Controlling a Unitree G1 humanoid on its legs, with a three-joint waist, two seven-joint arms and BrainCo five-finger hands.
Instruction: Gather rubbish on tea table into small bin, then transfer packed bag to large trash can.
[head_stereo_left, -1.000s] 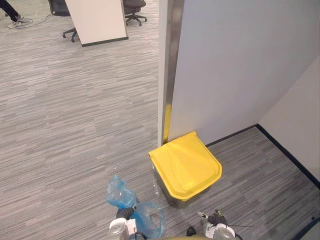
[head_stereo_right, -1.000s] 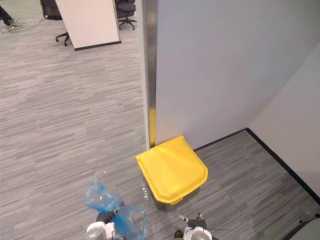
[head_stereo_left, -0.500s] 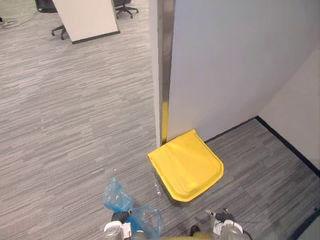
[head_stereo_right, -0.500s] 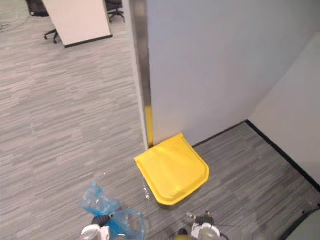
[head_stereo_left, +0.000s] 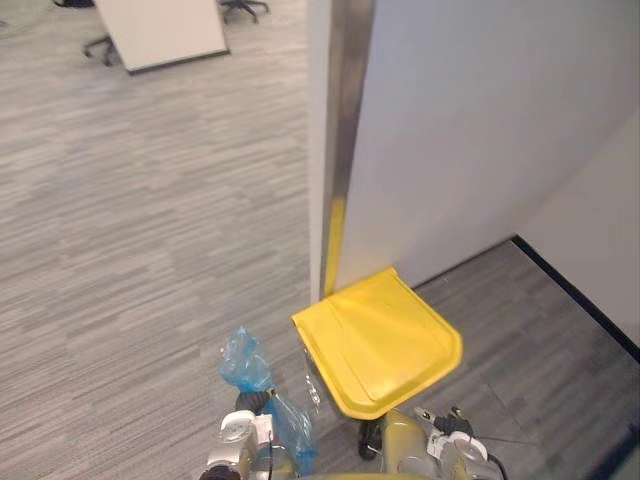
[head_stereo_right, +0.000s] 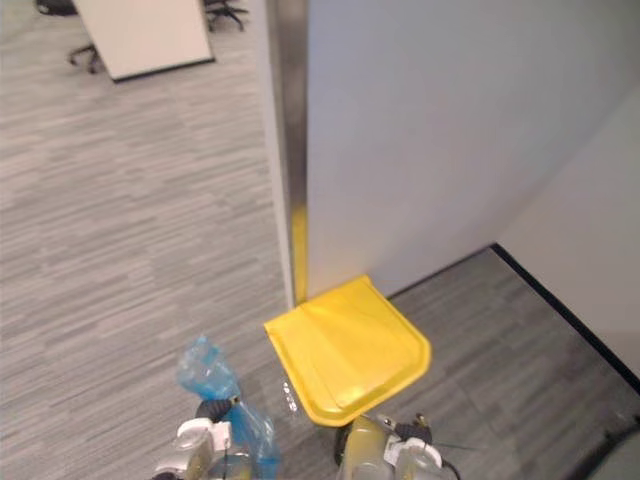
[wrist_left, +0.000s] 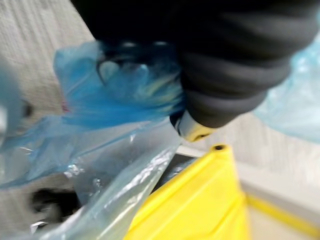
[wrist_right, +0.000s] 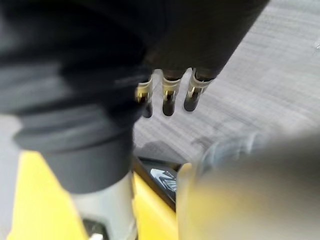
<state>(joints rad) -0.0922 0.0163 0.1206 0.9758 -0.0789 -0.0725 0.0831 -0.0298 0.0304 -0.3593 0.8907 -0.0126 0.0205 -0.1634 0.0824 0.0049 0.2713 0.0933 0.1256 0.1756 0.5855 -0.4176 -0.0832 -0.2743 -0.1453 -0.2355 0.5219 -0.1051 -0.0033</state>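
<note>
Where its neck bunches above the left hand (head_stereo_left: 250, 402), the blue bag (head_stereo_left: 245, 362) is clenched in that hand and hangs just beside the yellow-lidded trash can (head_stereo_left: 380, 340) — one bag, one can. The right hand (head_stereo_left: 443, 424) hangs low at the can's near side, fingers (wrist_right: 168, 100) straight, relaxed, empty. A grey wall panel (head_stereo_left: 470, 130) stands directly behind the can — two chair bases (head_stereo_left: 100, 45) sit well apart on the carpet (head_stereo_left: 140, 230).

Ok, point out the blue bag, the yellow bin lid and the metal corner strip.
blue bag (head_stereo_left: 244, 362): left eye view, on its bunched upper end.
yellow bin lid (head_stereo_left: 385, 340): left eye view, middle of the lid's top face.
metal corner strip (head_stereo_left: 345, 120): left eye view, midway up the strip.
</note>
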